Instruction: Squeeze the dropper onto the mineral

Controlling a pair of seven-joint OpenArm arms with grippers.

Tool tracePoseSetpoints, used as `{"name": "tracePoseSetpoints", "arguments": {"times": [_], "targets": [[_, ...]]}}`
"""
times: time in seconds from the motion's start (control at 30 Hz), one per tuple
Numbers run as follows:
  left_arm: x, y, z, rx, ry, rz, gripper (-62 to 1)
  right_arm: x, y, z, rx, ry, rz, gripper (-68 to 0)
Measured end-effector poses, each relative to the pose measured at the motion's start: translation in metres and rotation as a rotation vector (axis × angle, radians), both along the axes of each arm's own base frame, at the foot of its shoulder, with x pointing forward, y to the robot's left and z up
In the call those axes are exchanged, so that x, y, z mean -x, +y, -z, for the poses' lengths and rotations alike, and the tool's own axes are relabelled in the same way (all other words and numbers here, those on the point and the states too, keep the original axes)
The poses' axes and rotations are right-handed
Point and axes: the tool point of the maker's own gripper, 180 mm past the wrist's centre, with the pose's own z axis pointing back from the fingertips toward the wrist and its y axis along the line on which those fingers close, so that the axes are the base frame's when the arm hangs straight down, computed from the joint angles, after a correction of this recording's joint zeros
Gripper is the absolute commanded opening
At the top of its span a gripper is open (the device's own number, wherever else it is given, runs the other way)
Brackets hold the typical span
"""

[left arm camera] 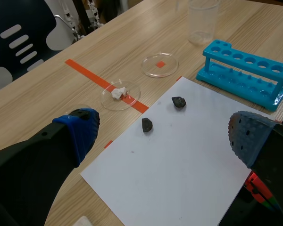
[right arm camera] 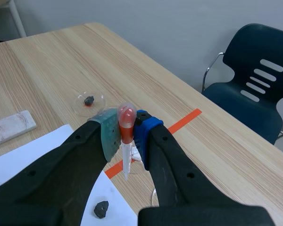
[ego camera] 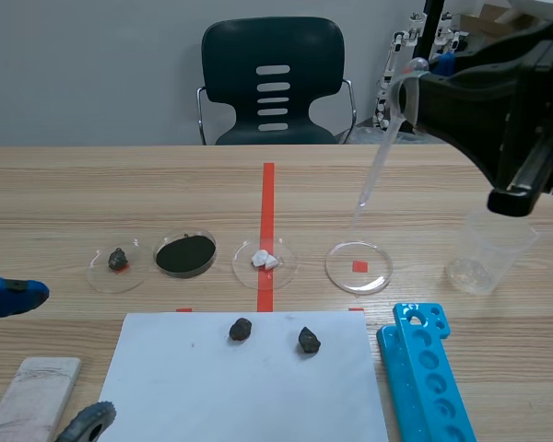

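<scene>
A dropper (right arm camera: 126,115) is clamped between the fingers of the right gripper (right arm camera: 127,134) and held up high over the table (ego camera: 74,184). Its thin tip is pointed down at the row of dishes, over the fourth dish. The left gripper (left arm camera: 165,134) is kept above the table, to the left of the white paper (ego camera: 249,396), with its fingers wide apart.

Four round clear dishes are set in a row across the table.
- In the first dish (ego camera: 100,274) a small dark rock (ego camera: 118,260) is seen.
- The second dish (ego camera: 207,241) is filled with black powder (ego camera: 184,255).
- The white mineral (ego camera: 264,261) lies in the third dish (ego camera: 286,262), which is set on the red tape line (ego camera: 268,198).
- Through the fourth dish (ego camera: 336,272) a red tape square is seen.

Two loose dark rocks (ego camera: 241,329) are laid on the paper, near each other but apart. One clear cup (ego camera: 487,250) is stood beside the fourth dish, and what is in it cannot be told. One blue rack (ego camera: 424,368) with round holes is laid just beside the paper. One white block (ego camera: 35,398) is laid at the paper's other side. One dark chair (ego camera: 272,83) is placed behind the table.
</scene>
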Motion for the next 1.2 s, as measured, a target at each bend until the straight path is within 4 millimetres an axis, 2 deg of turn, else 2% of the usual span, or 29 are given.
{"name": "tracePoseSetpoints", "arguments": {"times": [0.4,0.67,0.97,1.2], "targets": [[0.0,0.0,0.0,0.0,0.0,0.0,-3.7,-0.038,-0.001,0.024,-0.021,0.043,0.046,-59.4],[0.0,0.0,0.0,0.0,0.0,0.0,-3.7,-0.063,0.011,0.034,-0.061,0.056,0.054,-59.4],[0.0,0.0,0.0,0.0,0.0,0.0,-3.7,-0.089,0.022,0.055,-0.064,0.093,0.075,-59.4],[0.0,0.0,-0.001,0.002,-0.002,0.001,-3.7,-0.105,0.028,0.06,-0.076,0.099,0.096,-59.4]]}}
